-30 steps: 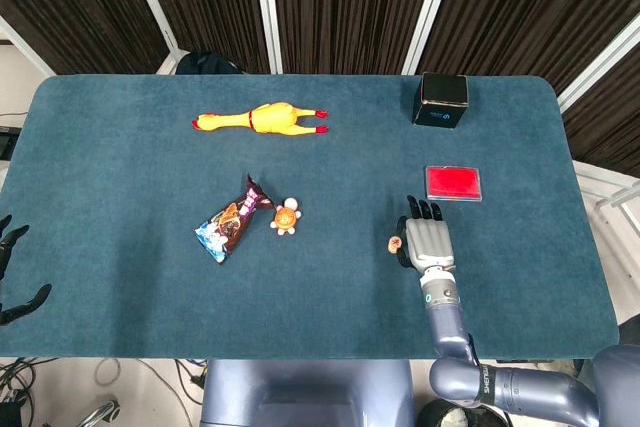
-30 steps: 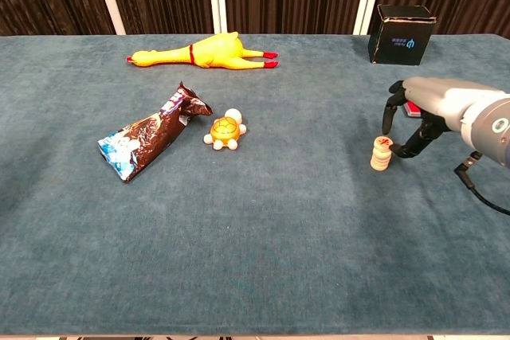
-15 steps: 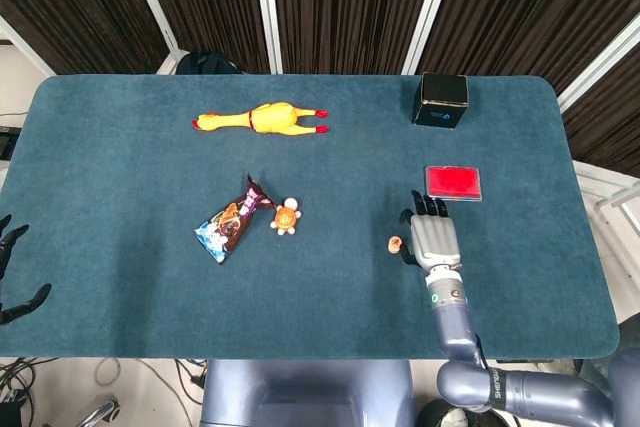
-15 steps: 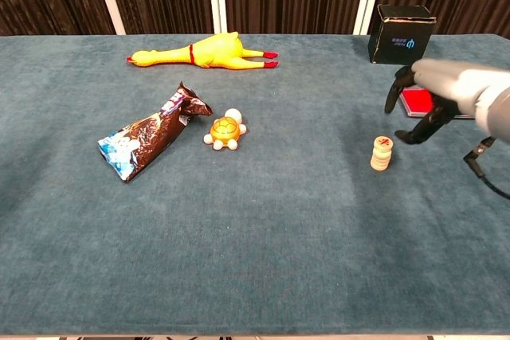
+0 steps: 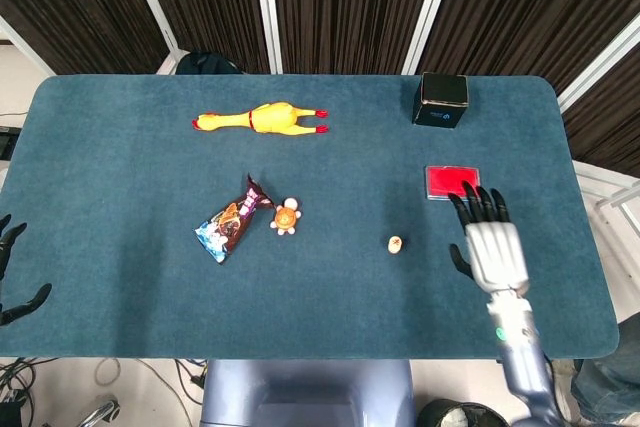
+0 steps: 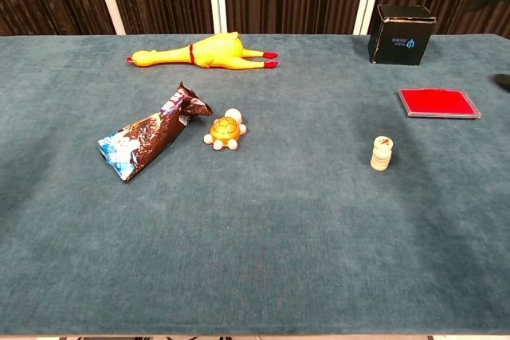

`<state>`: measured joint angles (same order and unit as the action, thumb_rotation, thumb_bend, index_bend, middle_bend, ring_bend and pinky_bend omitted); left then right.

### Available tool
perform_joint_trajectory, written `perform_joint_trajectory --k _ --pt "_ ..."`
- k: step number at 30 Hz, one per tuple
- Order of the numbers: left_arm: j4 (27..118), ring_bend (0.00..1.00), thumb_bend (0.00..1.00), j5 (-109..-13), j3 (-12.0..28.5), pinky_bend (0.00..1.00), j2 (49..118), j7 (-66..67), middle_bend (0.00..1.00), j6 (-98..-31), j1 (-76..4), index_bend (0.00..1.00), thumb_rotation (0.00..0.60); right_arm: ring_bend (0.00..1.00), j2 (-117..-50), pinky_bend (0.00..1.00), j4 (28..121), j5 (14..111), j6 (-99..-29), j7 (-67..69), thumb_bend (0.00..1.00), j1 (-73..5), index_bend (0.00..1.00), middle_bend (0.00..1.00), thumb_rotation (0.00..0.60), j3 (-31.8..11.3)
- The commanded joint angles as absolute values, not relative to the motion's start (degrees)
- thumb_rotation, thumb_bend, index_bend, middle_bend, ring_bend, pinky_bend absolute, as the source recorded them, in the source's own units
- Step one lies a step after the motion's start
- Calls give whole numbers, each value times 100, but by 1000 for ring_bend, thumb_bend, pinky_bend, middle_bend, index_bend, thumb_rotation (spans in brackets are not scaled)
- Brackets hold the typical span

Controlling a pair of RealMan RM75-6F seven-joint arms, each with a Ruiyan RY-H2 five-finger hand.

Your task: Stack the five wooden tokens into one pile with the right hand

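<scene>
token pile point(image 6: 382, 154), right hand point(image 5: 492, 243) well apart

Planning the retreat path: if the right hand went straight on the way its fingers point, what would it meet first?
Probably the red pad: the right hand points at its right end. Height unclear.

Bench point(image 6: 263, 252): matt, felt-like teal cloth. Tokens point(image 6: 382, 154): pale, smooth wood. Chicken point(image 6: 203, 52): glossy yellow rubber or plastic. Snack bag point(image 6: 147, 141): shiny crinkled foil. Box point(image 6: 402, 34): matt black card. Red pad point(image 6: 438, 103): smooth, semi-gloss. Right hand point(image 5: 495, 249): grey matt shell, black fingers
</scene>
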<state>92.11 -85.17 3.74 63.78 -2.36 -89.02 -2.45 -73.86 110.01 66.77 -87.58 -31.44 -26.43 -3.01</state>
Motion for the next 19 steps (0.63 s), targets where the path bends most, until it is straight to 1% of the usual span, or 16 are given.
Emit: perform_joint_trajectory --k 1,4,7,13,19 --pt "9208 0 215 -8527 379 6 6387 -227 0 -8928 -239 105 600 0 -7061 0 10595 7769 -9508 -2342 403 -1741 107 0 600 517" --pt "9198 0 218 -8532 381 6 6392 -215 0 -8943 -234 104 600 0 -7131 0 10210 7992 -9661 -2098 383 -1427 85 0 600 724" --pt "9191 0 218 -8534 384 6 6394 -215 0 -8956 -229 103 600 0 -7242 0 9851 8025 -9688 -1994 383 -1206 75 0 600 799" --pt "9193 0 218 -8501 389 5 6388 -189 0 -8933 -229 101 600 0 -7450 0 9177 7877 -9657 -1463 383 -948 72 0 600 559" --pt "9213 0 218 -8482 383 5 6382 -120 0 -8901 -237 101 600 0 -7455 0 9001 7963 -9663 -1310 383 -847 71 0 600 375"
